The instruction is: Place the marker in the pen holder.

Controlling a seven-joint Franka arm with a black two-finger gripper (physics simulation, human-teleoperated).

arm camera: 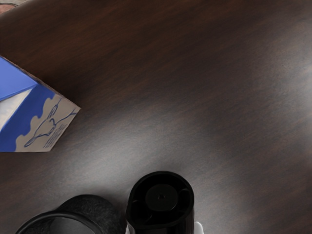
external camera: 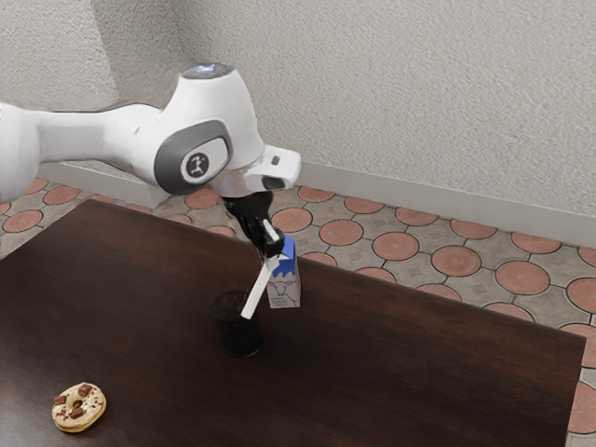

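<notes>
The slim white marker with a black end (external camera: 256, 296) is in my black two-finger pincer (external camera: 272, 251), its fingers closed on it from both sides. It hangs aslant, its white lower end crossing the rim of the round black mesh pen holder (external camera: 240, 341) in the exterior view. I judge that I grip it near the black end so that the white length is free to go down into the holder first. The holder stands upright with its mouth up, which suits a drop from above, but the slant could make the marker catch on the rim, so I would straighten it and centre it before letting go. Just beyond the holder stands the blue, white and tan milk carton with a cow drawing (external camera: 285, 287), near enough that a wide swing might knock it. Well apart from the holder, toward the exterior view's left, lies the round iced doughnut with brown chunks (external camera: 66, 418). The wrist view gives me the marker's hollow black end face, which the exterior view hides, and sets it beside the holder's rim; the exterior view gives me the tilt. Whether the lower end is over the opening, I cannot tell.
</notes>
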